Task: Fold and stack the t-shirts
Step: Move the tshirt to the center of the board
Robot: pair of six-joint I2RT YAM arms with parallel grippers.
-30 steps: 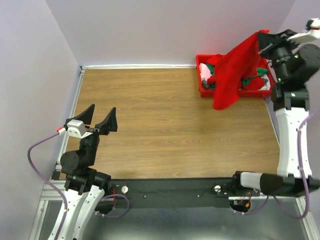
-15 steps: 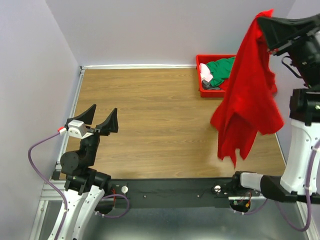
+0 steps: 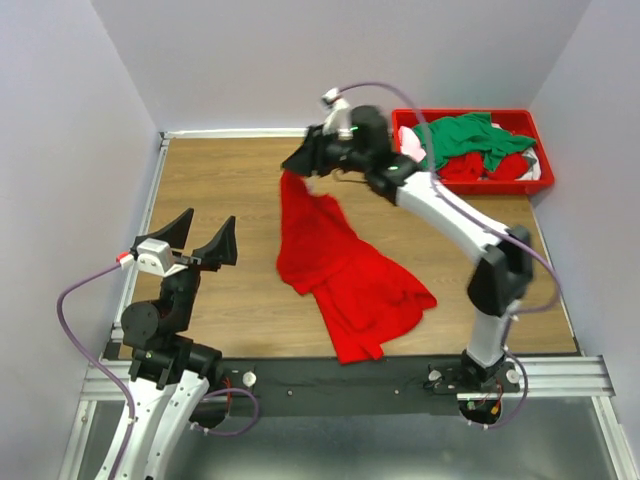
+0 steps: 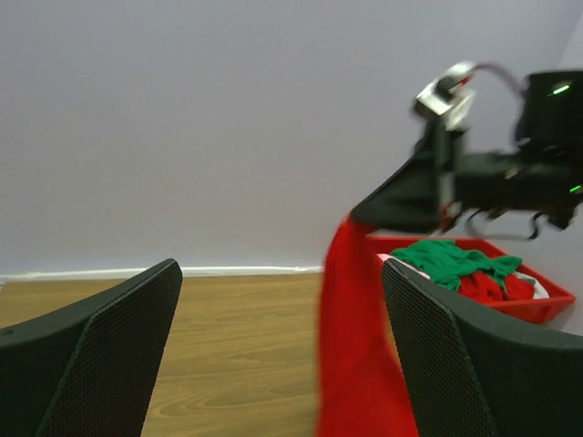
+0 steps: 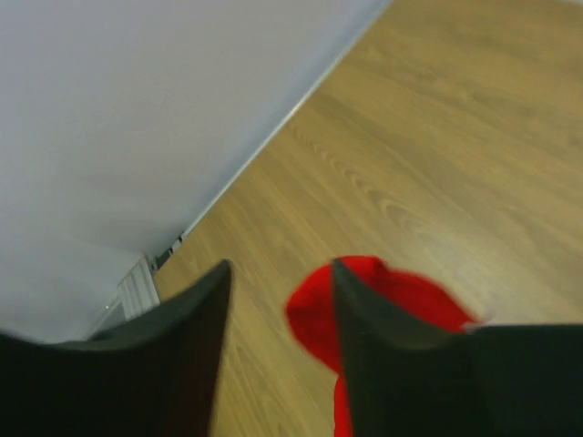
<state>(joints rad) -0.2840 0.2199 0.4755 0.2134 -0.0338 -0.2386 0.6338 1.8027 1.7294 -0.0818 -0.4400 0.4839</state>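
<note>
Top external: laying-out step. Right gripper (image 3: pixel 298 166) at red t-shirt (image 3: pixel 345 270) top edge; fingers slightly parted, grip unclear. Left gripper (image 3: pixel 205 232) wide open, empty. Next: flatten shirt on table (image 3: pixel 220 180).

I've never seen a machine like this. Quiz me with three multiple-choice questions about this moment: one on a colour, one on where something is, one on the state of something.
1. What colour is the t-shirt lying on top in the red bin?
A green
B blue
C yellow

2. Where is most of the big red t-shirt?
A in the red bin
B spread on the wooden table
C on the floor under the table

3. How is the left gripper?
A shut on a shirt
B open, holding nothing
C shut, holding nothing

Answers:
1 A: a green t-shirt lies over the other clothes in the bin.
2 B: the red cloth lies across the wood in the middle of the overhead view.
3 B: the left wrist view shows its two fingers wide apart with nothing between them.
</note>
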